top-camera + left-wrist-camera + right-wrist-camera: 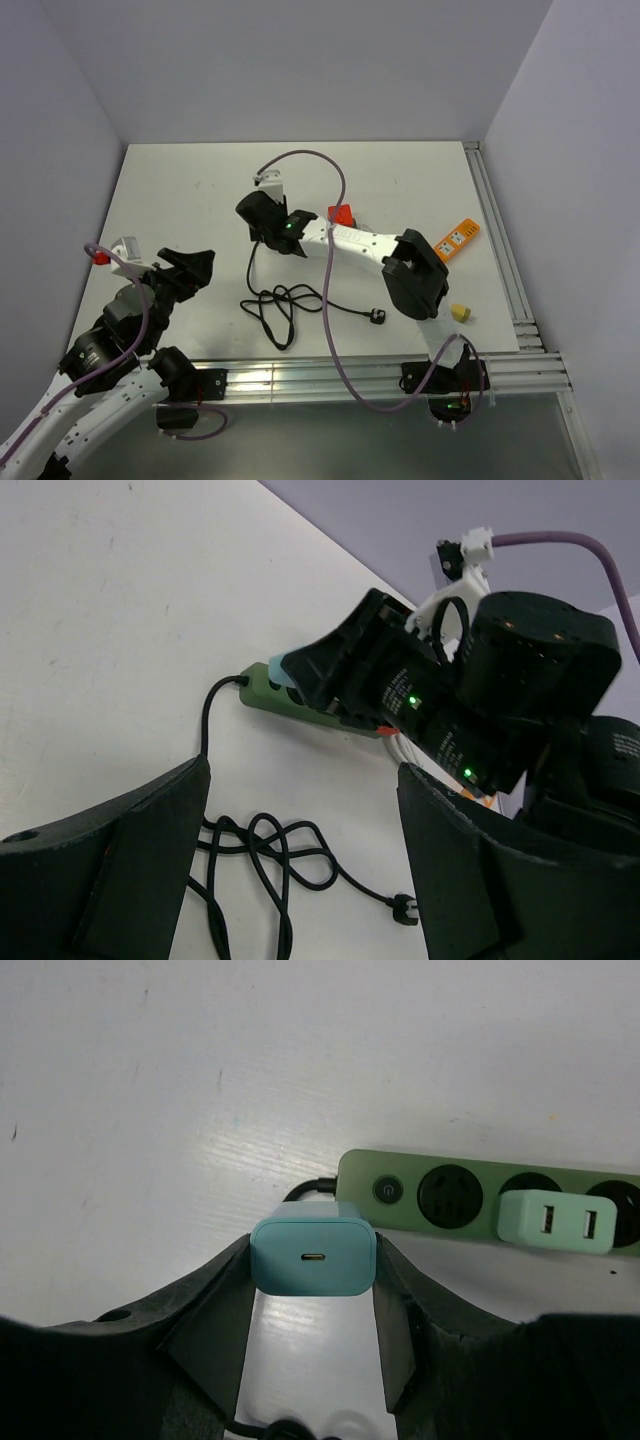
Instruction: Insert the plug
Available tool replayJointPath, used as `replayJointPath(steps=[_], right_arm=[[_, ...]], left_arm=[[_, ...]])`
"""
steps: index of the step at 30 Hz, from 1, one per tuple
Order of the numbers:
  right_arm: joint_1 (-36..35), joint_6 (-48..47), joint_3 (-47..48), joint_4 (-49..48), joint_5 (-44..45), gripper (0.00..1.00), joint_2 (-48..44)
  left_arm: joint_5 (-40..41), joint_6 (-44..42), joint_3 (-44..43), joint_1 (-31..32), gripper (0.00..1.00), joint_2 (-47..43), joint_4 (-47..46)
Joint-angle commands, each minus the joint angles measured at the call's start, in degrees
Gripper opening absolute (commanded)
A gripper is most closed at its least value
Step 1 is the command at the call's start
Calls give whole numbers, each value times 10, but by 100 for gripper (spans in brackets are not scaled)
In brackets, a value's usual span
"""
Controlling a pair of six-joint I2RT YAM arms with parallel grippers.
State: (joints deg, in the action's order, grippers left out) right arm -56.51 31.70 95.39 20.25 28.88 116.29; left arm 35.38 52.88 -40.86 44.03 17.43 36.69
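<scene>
My right gripper is shut on a teal plug, its USB-C port facing the camera. The plug hangs just above the switch end of a green power strip, beside a free round socket. A mint adapter sits in the strip further along. From above, the right gripper covers the strip near the table's middle. My left gripper stands open and holds nothing, at the table's left. In its view the strip and the teal plug lie under the right gripper.
The strip's black cable lies coiled in front, ending in a black wall plug. An orange strip and a small yellow piece lie on the right. A red part shows behind the right arm. Rails edge the table.
</scene>
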Motion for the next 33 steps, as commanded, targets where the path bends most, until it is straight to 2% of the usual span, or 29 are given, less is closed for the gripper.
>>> replayJointPath(steps=[1, 4, 10, 25, 33], right_arm=[[11, 3, 59, 31, 30, 0, 28], [25, 4, 53, 34, 24, 0, 32], [45, -2, -21, -1, 4, 0, -7], [62, -8, -28, 11, 10, 0, 8], [60, -23, -54, -12, 6, 0, -32]], left_arm=[[-9, -23, 5, -1, 80, -9, -30], [-12, -28, 5, -1, 80, -13, -27], [2, -40, 5, -1, 80, -22, -21], [-21, -30, 3, 0, 79, -14, -39], [-20, -30, 8, -1, 80, -15, -40]])
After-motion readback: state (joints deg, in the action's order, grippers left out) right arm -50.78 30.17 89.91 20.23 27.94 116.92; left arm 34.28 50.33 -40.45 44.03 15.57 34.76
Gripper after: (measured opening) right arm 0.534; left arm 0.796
